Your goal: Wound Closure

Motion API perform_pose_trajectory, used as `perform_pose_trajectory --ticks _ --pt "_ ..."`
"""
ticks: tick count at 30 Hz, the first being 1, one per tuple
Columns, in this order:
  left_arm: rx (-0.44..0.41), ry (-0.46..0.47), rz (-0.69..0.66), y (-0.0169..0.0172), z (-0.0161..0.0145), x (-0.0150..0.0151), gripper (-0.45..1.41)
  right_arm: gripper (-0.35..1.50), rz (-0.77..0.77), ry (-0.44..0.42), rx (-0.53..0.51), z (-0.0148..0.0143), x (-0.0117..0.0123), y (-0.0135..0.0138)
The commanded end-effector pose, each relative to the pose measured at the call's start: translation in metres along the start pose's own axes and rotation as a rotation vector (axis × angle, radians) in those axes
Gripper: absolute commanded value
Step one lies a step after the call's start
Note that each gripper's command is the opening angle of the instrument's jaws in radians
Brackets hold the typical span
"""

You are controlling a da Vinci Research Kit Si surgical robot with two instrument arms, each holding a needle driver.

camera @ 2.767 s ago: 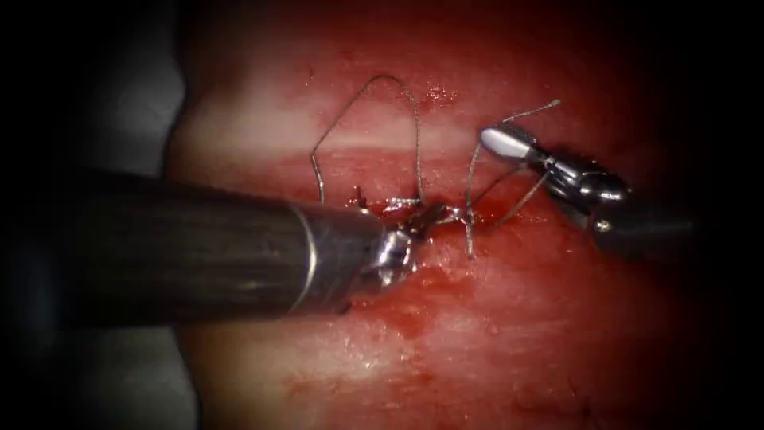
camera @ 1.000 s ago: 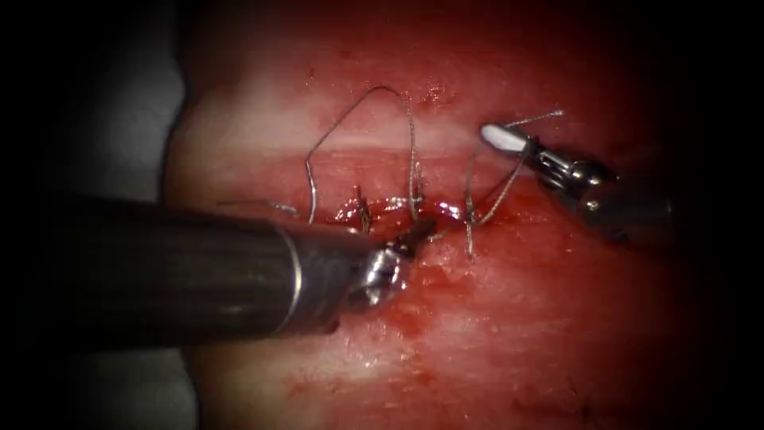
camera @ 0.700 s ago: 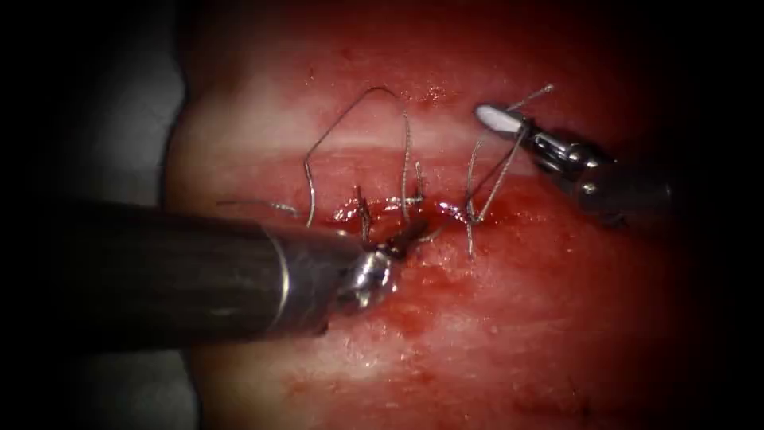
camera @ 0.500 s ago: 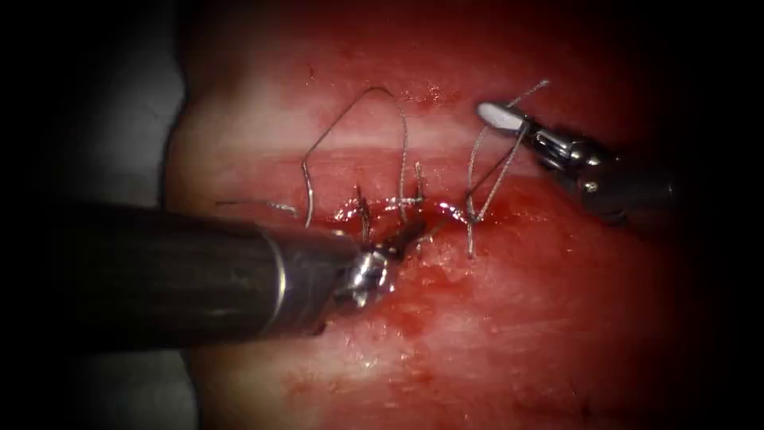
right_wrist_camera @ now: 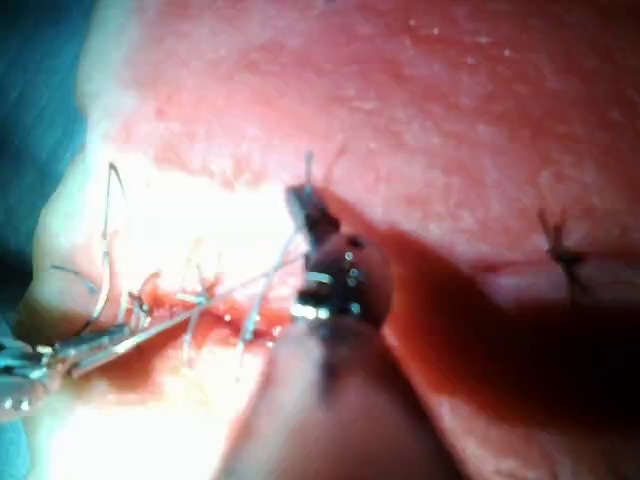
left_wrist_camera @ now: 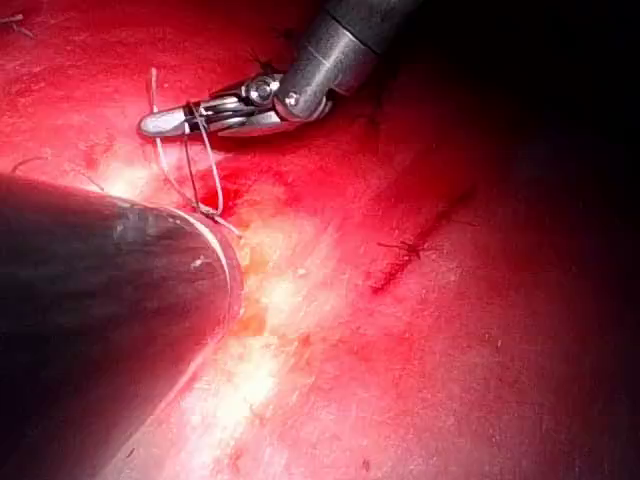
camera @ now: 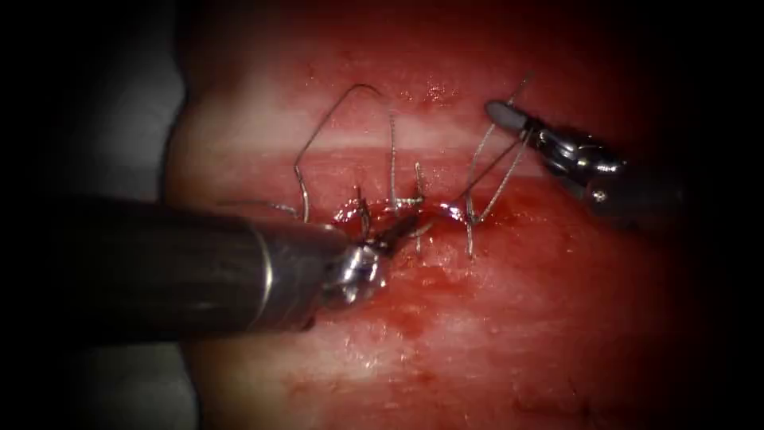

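The tissue (camera: 493, 318) has a cut (camera: 374, 210) wet with red fluid. My left tool (camera: 402, 228) lies over the cut's left part, its jaws shut on the thread right at the cut. From there the thread (camera: 350, 89) arcs high above the cut and comes back down. My right tool (camera: 500, 111) hovers above the cut's right end with its jaws shut, and two strands of thread are wound round them (left_wrist_camera: 200, 120). In the right wrist view, taut strands run from its jaws (right_wrist_camera: 305, 205) to the left tool (right_wrist_camera: 90, 350). I cannot make out the needle.
A tied stitch with short tails (camera: 469, 235) sits in the middle of the cut. Older stitches (left_wrist_camera: 410, 247) (right_wrist_camera: 555, 240) cross a closed line farther along. Grey cloth (camera: 119, 119) borders the tissue on the left.
The left tool has drawn back to the left with the thread in its jaws, and the high loop shifted left with it. The right tool rose a little, its wraps kept.
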State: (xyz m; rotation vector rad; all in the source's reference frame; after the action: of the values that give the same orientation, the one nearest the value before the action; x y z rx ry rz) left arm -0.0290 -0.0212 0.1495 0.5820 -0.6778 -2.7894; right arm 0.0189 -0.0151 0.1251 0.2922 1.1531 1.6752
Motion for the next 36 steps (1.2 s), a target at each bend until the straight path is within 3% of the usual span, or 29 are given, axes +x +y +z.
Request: perform_pose_trajectory --ticks 1,5,6,7,8,10,12,21,26,27,36 --pt "-0.011 0.001 -0.006 0.0004 0.0003 0.0000 -0.45 -0.35 -0.003 -0.001 0.009 -0.0004 -0.0015 -0.0002" --pt "-0.047 -0.007 -0.027 -0.0013 0.0009 -0.0014 -0.45 -0.35 -0.030 0.022 0.052 -0.0016 -0.0021 -0.0011" --pt "-0.083 -0.008 -0.029 -0.0017 0.0012 -0.0017 -0.38 -0.35 -0.027 0.033 0.061 -0.0019 -0.0023 -0.0014" --pt "-0.109 -0.010 -0.032 -0.0020 0.0016 -0.0020 -0.18 -0.35 -0.049 0.040 0.064 -0.0022 -0.0026 -0.0016" --pt "-0.129 -0.013 -0.037 -0.0024 0.0022 -0.0023 -0.15 -0.35 -0.082 0.052 0.070 -0.0025 -0.0029 -0.0020" --pt "-0.132 -0.018 -0.051 -0.0030 0.0031 -0.0028 -0.20 -0.35 -0.122 0.054 0.075 -0.0031 -0.0036 -0.0025" --pt "-0.138 -0.007 -0.068 -0.0039 0.0041 -0.0035 -0.45 -0.35 -0.153 0.043 0.092 -0.0036 -0.0045 -0.0030" --pt "-0.171 0.037 -0.129 -0.0100 0.0080 -0.0073 -0.45 -0.35 -0.226 -0.017 0.176 -0.0056 -0.0078 -0.0051" --pt "-0.184 0.032 -0.156 -0.0150 0.0097 -0.0095 -0.45 -0.35 -0.275 -0.035 0.189 -0.0066 -0.0093 -0.0061" --pt "-0.191 0.014 -0.172 -0.0175 0.0105 -0.0106 -0.45 -0.35 -0.295 -0.051 0.215 -0.0069 -0.0097 -0.0064" --pt "-0.196 -0.019 -0.213 -0.0220 0.0133 -0.0126 -0.45 -0.35 -0.480 -0.120 0.326 -0.0070 -0.0108 -0.0056"
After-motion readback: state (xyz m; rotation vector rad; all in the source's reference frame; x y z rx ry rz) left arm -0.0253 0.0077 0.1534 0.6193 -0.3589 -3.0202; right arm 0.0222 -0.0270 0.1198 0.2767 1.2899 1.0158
